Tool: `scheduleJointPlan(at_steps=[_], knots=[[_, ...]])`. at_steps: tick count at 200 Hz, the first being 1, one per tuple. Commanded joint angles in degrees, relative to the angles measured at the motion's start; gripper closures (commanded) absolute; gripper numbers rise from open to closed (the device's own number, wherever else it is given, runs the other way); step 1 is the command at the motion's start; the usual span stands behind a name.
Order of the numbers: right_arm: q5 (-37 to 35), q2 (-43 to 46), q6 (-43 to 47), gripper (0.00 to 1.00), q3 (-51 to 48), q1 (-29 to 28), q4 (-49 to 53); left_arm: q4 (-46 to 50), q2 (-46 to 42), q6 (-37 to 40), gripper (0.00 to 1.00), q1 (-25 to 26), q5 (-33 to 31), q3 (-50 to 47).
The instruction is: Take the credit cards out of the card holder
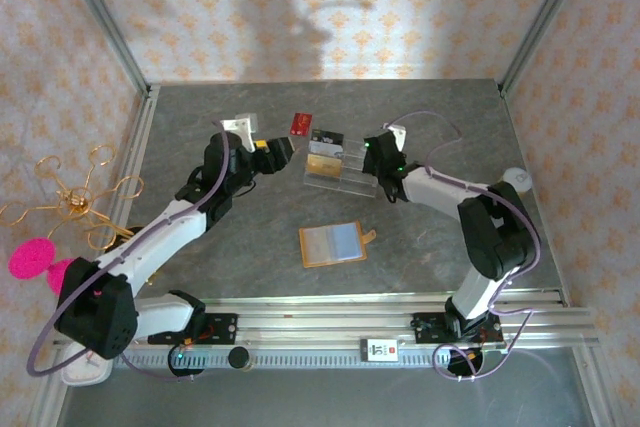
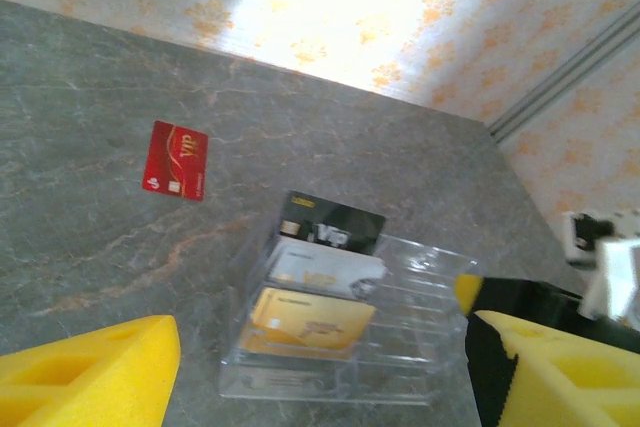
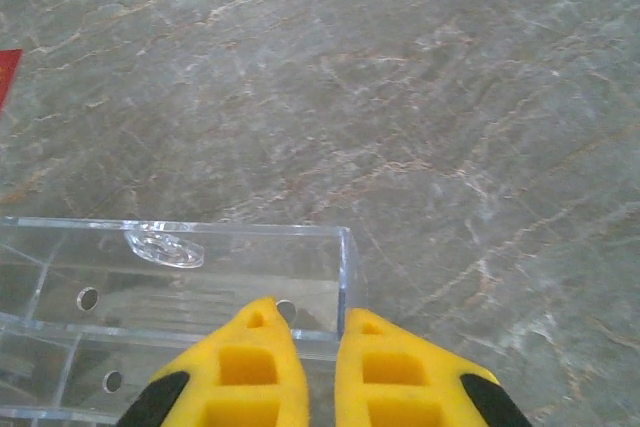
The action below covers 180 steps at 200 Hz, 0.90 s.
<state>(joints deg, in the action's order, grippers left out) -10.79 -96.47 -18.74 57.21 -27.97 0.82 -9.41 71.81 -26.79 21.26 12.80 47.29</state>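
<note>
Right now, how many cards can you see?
4: a red card flat on the table, a black card, a silver card and a gold card in the clear stand. The wallet may hide more.

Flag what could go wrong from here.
1. The right tool is shut at the rim of the clear acrylic stand; a pull could tip it and spill its black, silver and gold cards.
2. The flat orange-tan folding wallet lies open mid-table, away from that tool; whatever its sleeves hold may be missed.
</note>
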Motion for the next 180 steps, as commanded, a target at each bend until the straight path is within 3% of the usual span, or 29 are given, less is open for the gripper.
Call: scheduleJointPlan(at_steps=[1,16,36,49,77,133,155,180], knots=[[-3.95,3.06,1.08,0.98,-1.63,1.56,2.65,0.54,2.95,2.11,0.24,-0.18,-3.75,2.62],[-2.90,3.58,0.91,0.89,-2.10,1.93,2.05,0.04,5.77,2.72,0.25,-0.29,-5.02,4.20],[-2.26,5.40,0.69,0.64,-2.27,1.89,1.15,0.52,10.95,3.58,0.27,-0.60,-6.54,8.01],[-2.14,7.73,0.43,0.59,-2.49,1.87,0.57,0.82,15.28,3.85,0.27,-1.32,-5.93,11.42],[-2.05,12.58,-0.06,0.57,-3.32,1.94,-0.03,4.58,28.07,5.83,0.34,-2.27,-5.27,21.98],[-0.83,17.13,0.39,0.57,-4.39,1.86,0.59,23.40,56.30,10.59,0.35,-4.55,-6.64,55.96],[-0.03,17.96,0.53,0.58,-4.65,1.86,0.17,30.17,65.00,12.78,0.35,-4.64,-8.11,69.01],[0.33,18.16,0.58,0.58,-4.99,1.80,-0.26,32.90,70.73,14.28,0.34,-4.67,-10.85,77.07]])
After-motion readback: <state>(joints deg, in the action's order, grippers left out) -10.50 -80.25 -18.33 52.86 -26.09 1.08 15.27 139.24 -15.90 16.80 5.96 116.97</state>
